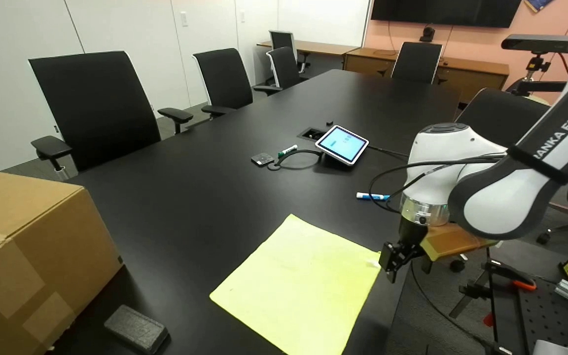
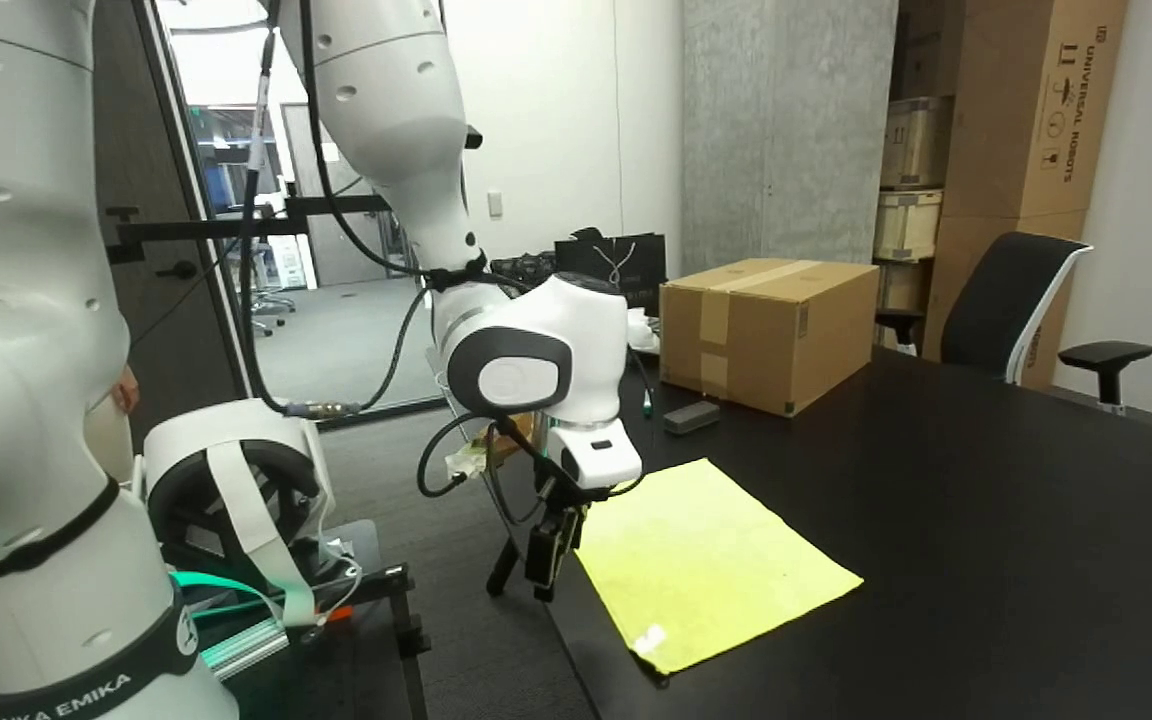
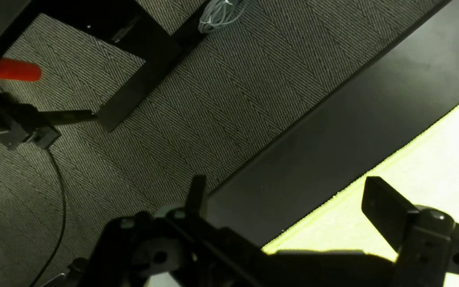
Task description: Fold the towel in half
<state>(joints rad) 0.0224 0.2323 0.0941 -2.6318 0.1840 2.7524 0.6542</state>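
Note:
The yellow towel lies flat and unfolded on the black table; it shows in both exterior views (image 1: 299,286) (image 2: 711,565). A small white tag sits at one corner. In the wrist view, one straight towel edge (image 3: 432,167) runs diagonally beneath the jaws. My gripper (image 1: 389,268) hangs above the table's edge beside the towel, and it also shows in an exterior view (image 2: 548,565). In the wrist view the gripper (image 3: 285,181) is wide open with nothing between its fingers. One finger overlaps the towel, the other lies over the table edge and floor. It appears apart from the towel.
A cardboard box (image 1: 42,266) and a grey eraser (image 1: 136,328) stand past the towel. A blue marker (image 1: 372,196), a green marker (image 1: 288,151) and a tablet (image 1: 343,144) lie farther along the table (image 1: 205,197). A cart (image 1: 535,305) stands beyond the table edge.

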